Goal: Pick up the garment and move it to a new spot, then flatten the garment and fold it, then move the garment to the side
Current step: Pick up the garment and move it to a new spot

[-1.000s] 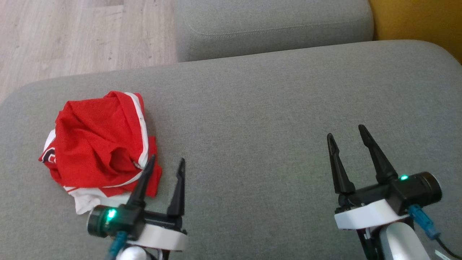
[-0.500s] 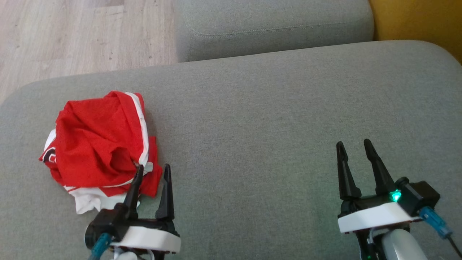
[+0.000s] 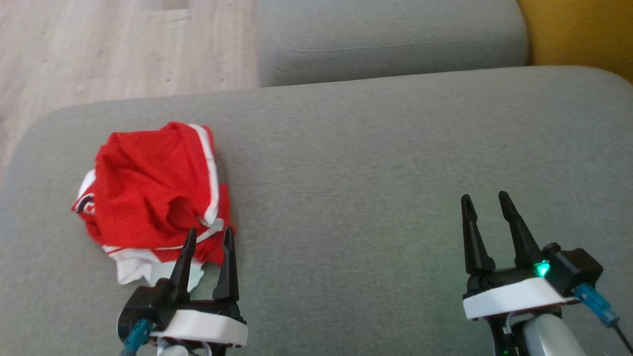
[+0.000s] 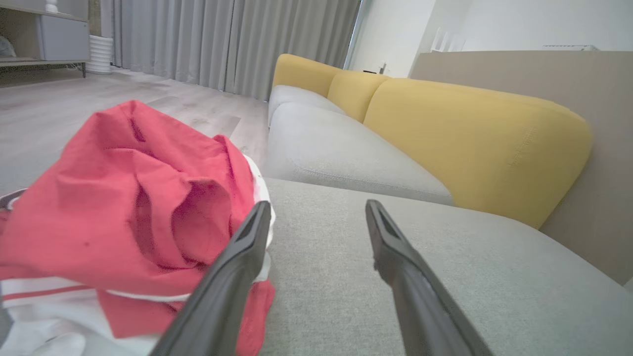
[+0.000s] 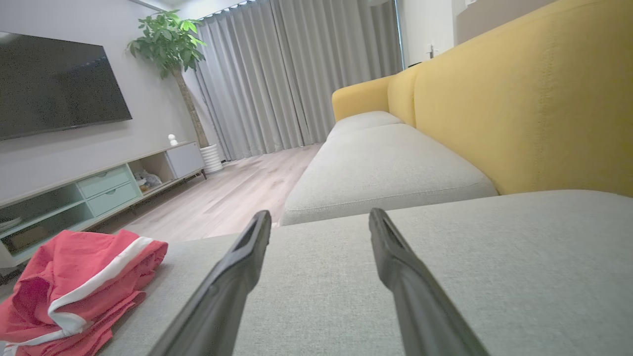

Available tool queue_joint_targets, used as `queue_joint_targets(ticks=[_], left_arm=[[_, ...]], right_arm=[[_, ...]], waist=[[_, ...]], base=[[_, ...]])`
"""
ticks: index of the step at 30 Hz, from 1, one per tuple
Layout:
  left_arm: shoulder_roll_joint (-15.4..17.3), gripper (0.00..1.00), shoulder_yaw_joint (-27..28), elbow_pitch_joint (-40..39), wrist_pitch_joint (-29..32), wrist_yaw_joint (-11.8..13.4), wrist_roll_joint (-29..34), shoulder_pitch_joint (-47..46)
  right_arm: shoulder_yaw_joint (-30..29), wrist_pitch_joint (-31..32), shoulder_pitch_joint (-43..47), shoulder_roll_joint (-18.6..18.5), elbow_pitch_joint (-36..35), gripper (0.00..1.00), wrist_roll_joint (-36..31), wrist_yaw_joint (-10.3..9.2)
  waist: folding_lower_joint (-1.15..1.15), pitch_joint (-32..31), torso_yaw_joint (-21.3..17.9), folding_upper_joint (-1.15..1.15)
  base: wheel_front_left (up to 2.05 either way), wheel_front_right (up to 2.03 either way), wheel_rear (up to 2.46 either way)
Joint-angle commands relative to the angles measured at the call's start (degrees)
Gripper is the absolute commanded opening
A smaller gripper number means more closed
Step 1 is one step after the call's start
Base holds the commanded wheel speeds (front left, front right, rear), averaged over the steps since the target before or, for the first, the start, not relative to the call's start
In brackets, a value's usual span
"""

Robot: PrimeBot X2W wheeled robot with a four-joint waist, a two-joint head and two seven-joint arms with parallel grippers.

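The garment (image 3: 153, 193) is a crumpled red piece with white trim, lying in a heap on the left part of the grey sofa cushion (image 3: 376, 163). It also shows large in the left wrist view (image 4: 123, 207) and low at the left in the right wrist view (image 5: 74, 291). My left gripper (image 3: 210, 235) is open, its fingertips at the heap's near right edge; the left finger (image 4: 237, 262) overlaps the cloth and nothing lies between the jaws. My right gripper (image 3: 484, 200) stands open over bare cushion far to the right.
A second grey seat cushion (image 3: 390, 39) lies beyond, with a yellow backrest (image 4: 470, 138) to the right. Wooden floor (image 3: 99, 49) is past the cushion's far left edge. A TV unit (image 5: 74, 198) stands across the room.
Both grippers turned upright in the first half second. Since then my whole body has moved, sliding the sofa and garment right in the head picture while the grippers stay in place in it; the garment has not moved.
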Motion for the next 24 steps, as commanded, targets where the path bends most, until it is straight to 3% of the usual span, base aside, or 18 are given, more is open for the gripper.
queue_joint_targets(ticks=[1, 24], left_arm=[[-0.1, 1.0, 1.6, -1.6, -0.5, 0.4, 0.6, -2.2], [-0.1, 1.0, 5.8, -1.3, -0.5, 0.4, 2.9, 0.4]], right_arm=[[1.5, -0.6, -1.1, -0.4, -2.0, 1.0, 0.3, -0.04], [8.7, -0.6, 0.5, -0.4, -2.2, 1.0, 2.6, -0.04]], waist=[[0.0, -0.3, 1.7, 0.0], [0.0, -3.1, 17.3, 0.0]], base=[[0.0, 0.0, 0.0], [0.0, 0.0, 0.0]])
